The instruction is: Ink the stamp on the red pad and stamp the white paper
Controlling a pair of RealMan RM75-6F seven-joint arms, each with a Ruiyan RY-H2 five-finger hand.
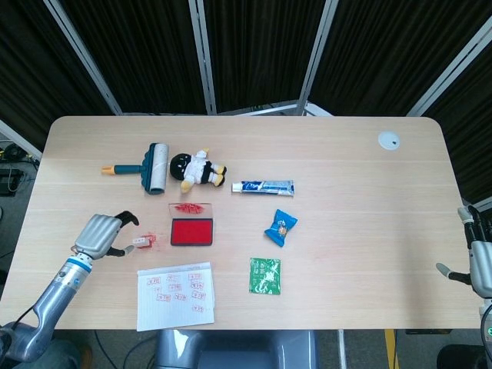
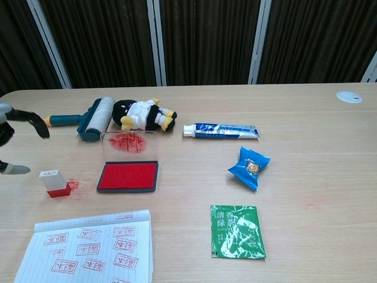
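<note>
A light wooden table [image 1: 346, 177] is seen from above and from the front, with the stamp [image 2: 54, 183] left standing upright on its red base just left of the open red ink pad [image 2: 128, 175], apart from it. The left hand [image 1: 98, 234] is held just left of the stamp with its fingers [image 2: 35, 121] spread and nothing gripped, while the right hand [image 1: 478, 257] is seen only in part at the table's right edge, so its grip cannot be told. The white paper [image 2: 88, 250], already covered in red stamp marks, is laid at the near edge in front of the stamp and pad.
</note>
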